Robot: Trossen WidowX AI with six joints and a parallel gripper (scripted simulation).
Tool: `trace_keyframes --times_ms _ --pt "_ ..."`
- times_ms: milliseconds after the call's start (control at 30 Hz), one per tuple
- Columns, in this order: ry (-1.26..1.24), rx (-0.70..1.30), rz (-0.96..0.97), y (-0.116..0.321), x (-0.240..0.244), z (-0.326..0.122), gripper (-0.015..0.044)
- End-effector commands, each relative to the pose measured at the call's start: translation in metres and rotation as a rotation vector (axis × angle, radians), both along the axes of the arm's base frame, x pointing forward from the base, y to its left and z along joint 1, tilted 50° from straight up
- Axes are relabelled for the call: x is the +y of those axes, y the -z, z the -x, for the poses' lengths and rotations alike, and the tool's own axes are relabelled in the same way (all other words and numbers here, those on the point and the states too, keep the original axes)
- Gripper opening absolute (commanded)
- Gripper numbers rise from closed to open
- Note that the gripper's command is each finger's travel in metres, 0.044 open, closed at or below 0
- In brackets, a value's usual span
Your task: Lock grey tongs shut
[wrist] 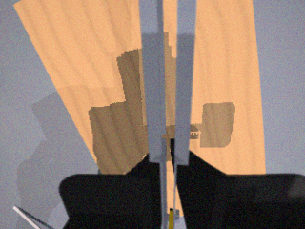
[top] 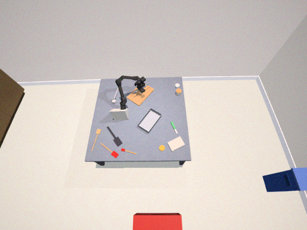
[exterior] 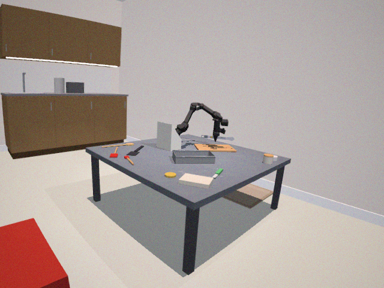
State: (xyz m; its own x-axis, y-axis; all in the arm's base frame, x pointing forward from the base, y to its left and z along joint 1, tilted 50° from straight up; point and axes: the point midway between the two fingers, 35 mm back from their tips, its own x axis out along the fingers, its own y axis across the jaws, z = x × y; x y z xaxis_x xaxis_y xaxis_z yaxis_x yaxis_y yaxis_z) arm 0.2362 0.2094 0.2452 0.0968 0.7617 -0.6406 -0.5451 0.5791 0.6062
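Observation:
My gripper (exterior: 215, 140) (wrist: 168, 143) points down and is shut on the grey tongs (exterior: 228, 138) (wrist: 153, 86), above the wooden board (top: 135, 100) (exterior: 229, 150) (wrist: 229, 57). The tongs lie about level in the exterior view, reaching out to both sides of the fingers, with air between them and the board. In the wrist view their two arms run nearly parallel with a narrow gap; a yellow part shows at the bottom edge. Whether the lock holds cannot be told. The roasting tin (top: 144, 117) (exterior: 194, 158) stands empty in front of the board.
A pale upright panel (top: 120, 114) (exterior: 164, 136) stands by the arm's base. A white-headed utensil (top: 113, 101) lies left of the board. A jar (top: 178, 92) (exterior: 267, 159) stands at right. A dark spatula (top: 117, 141), a green-handled knife (top: 173, 125) and a pale block (top: 176, 143) lie nearer the front.

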Motion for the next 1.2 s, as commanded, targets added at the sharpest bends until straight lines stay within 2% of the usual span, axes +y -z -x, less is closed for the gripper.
trace_keyframes --times_ms 0,600,1167 --pt "0.008 0.002 0.001 0.004 0.004 -0.001 -0.015" --pt "0.009 0.003 -0.005 0.016 0.02 -0.001 -0.015" --pt "0.001 0.001 -0.005 0.016 0.02 0.0 0.0296"
